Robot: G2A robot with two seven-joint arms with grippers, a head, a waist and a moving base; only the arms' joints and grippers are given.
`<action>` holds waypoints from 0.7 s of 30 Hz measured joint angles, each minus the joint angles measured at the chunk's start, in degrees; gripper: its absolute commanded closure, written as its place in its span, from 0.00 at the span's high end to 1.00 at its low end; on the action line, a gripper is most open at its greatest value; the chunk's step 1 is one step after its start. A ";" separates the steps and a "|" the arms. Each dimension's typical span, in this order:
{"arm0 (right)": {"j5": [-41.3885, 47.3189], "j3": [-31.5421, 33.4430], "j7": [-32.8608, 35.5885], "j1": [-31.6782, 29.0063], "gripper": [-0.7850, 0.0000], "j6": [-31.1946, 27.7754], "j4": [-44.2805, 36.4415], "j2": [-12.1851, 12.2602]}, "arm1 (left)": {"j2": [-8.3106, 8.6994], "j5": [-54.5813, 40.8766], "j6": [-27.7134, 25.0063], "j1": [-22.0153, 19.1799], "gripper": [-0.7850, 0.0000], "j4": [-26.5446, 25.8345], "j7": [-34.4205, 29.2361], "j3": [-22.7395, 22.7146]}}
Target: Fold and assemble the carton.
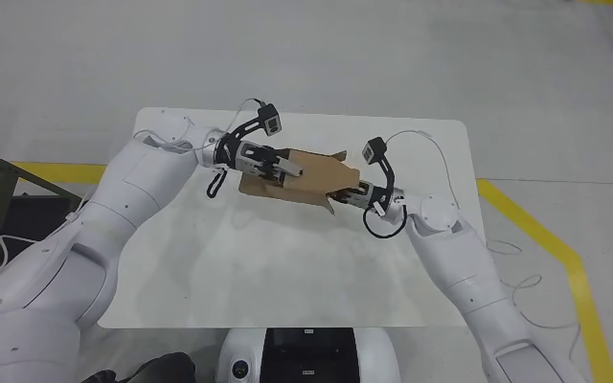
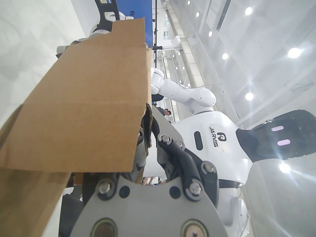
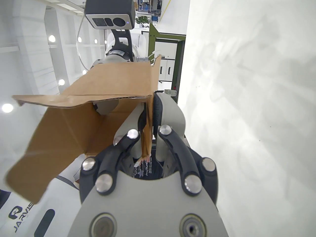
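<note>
— One white table point(image 1: 192, 278), and what is the biggest thing at it?

— The carton point(image 1: 311, 177), plain brown, over the table's far half. It lies lengthwise between the two arms. It does not rest on the top but hangs well clear of it.

— What shape is it in?

— Opened into a hollow sleeve. From the right wrist view you look into the carton point(image 3: 111, 87) through its open end, and the left wrist view shows one broad outer wall with a crease across it point(image 2: 93, 99).

— And the flaps point(image 1: 334, 155)?

— Unfolded at the end by the right arm, sticking outward on both sides. One large flap point(image 3: 37, 149) hangs out toward the robot.

— Where is the left gripper point(image 1: 287, 168)?

— At the carton's other end, pinching it. In its own view the left gripper point(image 2: 147, 114) has the cardboard edge running in beside the one finger point(image 2: 170, 129) that shows; the other is hidden behind the wall.

— The right gripper point(image 1: 347, 197)?

— Clamped on the carton too, at the flapped end. In the right wrist view the right gripper point(image 3: 148, 109) has a thin wall edge squeezed between both fingers point(image 3: 170, 117), with almost no gap either side
</note>
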 measured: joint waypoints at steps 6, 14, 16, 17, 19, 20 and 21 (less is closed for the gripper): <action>1.60 3.98 0.87 -3.11 1.00 -2.26 -2.11 1.12 | 0.21 -0.63 0.00 -0.04 0.00 3.13 0.00 -1.73; 5.63 5.65 5.58 -7.21 1.00 -1.95 -8.14 1.91 | -1.28 0.32 -0.63 -0.26 0.00 8.00 0.62 -3.31; 6.27 5.47 6.44 -7.93 1.00 -2.11 -9.93 1.97 | -1.85 0.53 -0.78 -0.28 0.00 8.83 0.78 -3.52; 6.29 5.46 6.55 -8.14 1.00 -2.45 -10.61 2.00 | -2.09 0.56 -0.64 -0.28 0.00 8.94 0.63 -3.59; 5.68 5.72 6.04 -8.45 1.00 -3.77 -11.70 2.08 | -2.57 0.76 -0.07 -0.22 0.00 8.66 0.07 -3.73; 5.37 5.90 5.58 -8.49 1.00 -4.29 -11.88 2.12 | -2.72 1.06 0.02 -0.15 0.00 8.44 -0.01 -3.75; 5.31 6.10 5.10 -8.43 1.00 -4.60 -11.91 2.15 | -2.86 1.53 0.03 -0.05 0.00 8.21 -0.03 -3.77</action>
